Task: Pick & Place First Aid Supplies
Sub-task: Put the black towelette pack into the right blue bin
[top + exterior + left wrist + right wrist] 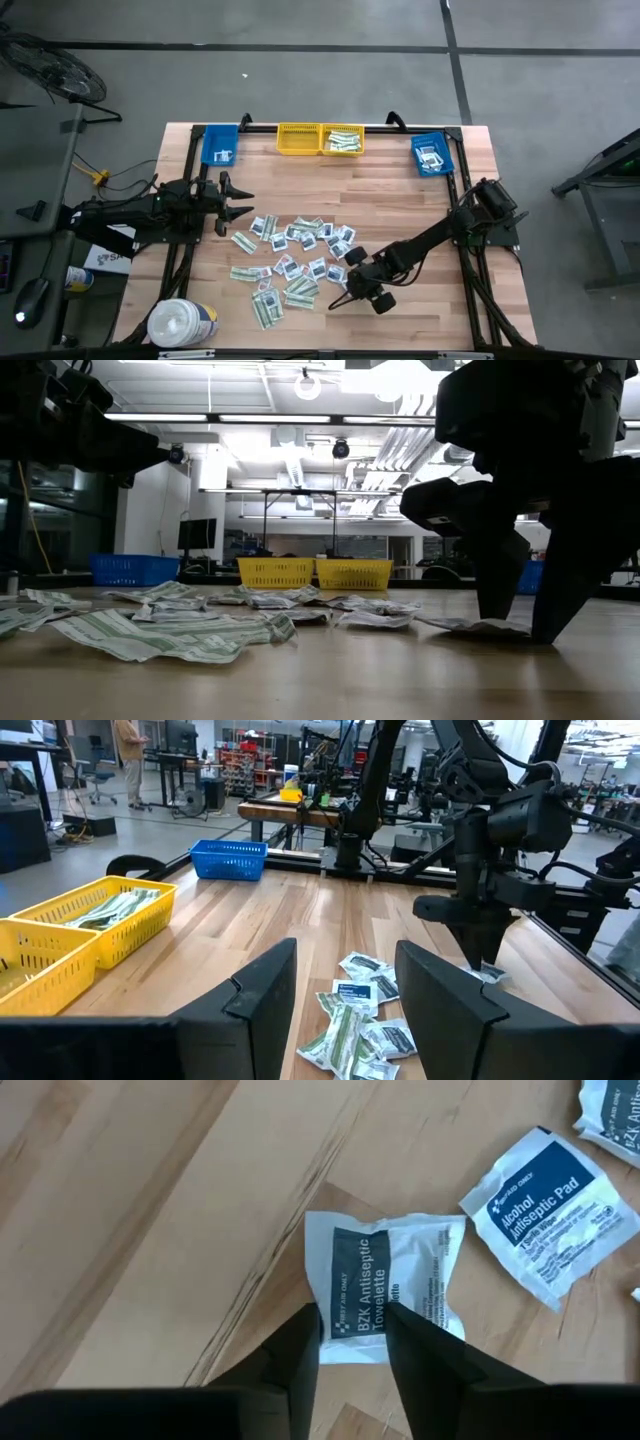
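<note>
My right gripper (352, 1330) stood directly over the antiseptic towelette packet (385, 1285) at the pile's right edge, fingers straddling its near short edge, closing but not yet gripping

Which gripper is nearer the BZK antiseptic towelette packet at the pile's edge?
Right. The right gripper is down on the BZK towelette packet, fingers either side of its edge. The left gripper hovers open at the pile's far side.

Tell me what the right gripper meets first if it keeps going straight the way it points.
The right gripper points down at the white BZK antiseptic towelette packet on the table; its fingertips already straddle the packet's edge, so it likely meets that first.
</note>
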